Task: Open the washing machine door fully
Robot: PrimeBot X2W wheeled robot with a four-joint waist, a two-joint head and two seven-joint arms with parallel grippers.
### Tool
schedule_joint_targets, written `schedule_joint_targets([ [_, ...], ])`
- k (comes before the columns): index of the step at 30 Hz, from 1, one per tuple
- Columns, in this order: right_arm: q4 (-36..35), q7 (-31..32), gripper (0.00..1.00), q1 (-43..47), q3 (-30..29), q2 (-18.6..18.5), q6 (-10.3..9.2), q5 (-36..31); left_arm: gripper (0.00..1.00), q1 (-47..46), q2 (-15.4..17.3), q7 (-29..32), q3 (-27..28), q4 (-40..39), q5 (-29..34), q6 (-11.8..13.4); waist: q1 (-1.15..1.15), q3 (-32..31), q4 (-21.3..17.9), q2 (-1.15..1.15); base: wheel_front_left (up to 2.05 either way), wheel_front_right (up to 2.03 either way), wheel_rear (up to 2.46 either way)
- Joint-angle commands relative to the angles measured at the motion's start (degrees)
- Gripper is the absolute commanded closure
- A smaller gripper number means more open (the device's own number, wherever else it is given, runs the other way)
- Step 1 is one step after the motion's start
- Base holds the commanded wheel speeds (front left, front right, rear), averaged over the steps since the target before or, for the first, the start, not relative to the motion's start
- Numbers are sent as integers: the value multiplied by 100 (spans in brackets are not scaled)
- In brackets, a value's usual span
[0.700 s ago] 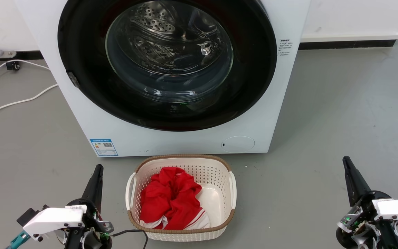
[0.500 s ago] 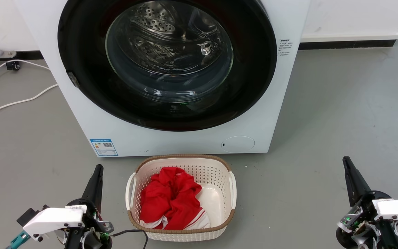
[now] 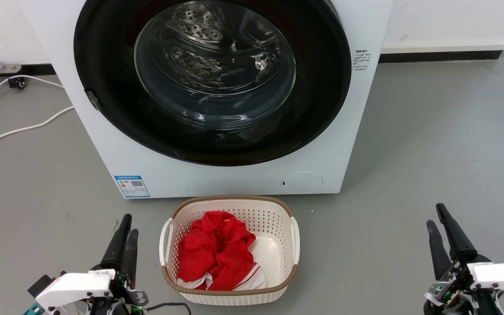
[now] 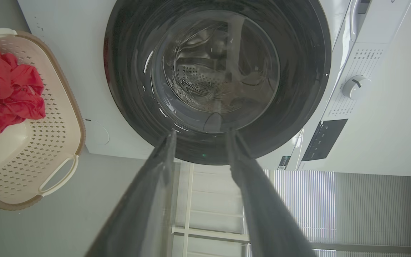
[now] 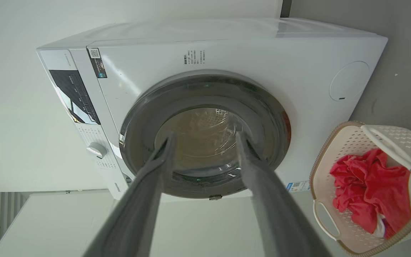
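I find the washing machine door (image 3: 211,78) shut; left gripper (image 3: 129,224) and right gripper (image 3: 435,215) hang well short, jaws spread. My judgement: hook the rim edge; swing wide above the basket (image 3: 230,199).

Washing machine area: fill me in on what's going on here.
A two-armed robot faces a white washing machine that it is meant to open. The washing machine door is shut and nothing touches it. The left end effector and right end effector are both open and hold nothing. They sit low over the floor, on either side of a basket with red cloth in it, short of the machine.
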Motion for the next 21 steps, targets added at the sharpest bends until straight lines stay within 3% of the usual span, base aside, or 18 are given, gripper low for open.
schedule_joint_targets([
  [1,-125,-63,0,-89,15,-13,1,-22,0,-122,24,-63,-65,-107,31,-3,0,1,-1,0,0,0,0],
  [13,-430,-398,0,-31,110,-1,1,-590,0,-259,20,-408,-339,-275,425,-5,0,25,0,0,0,0,0],
  [21,-745,-589,0,-37,138,6,1,-1781,0,-319,18,-601,-363,-575,1313,-7,0,58,10,0,0,0,0],
])
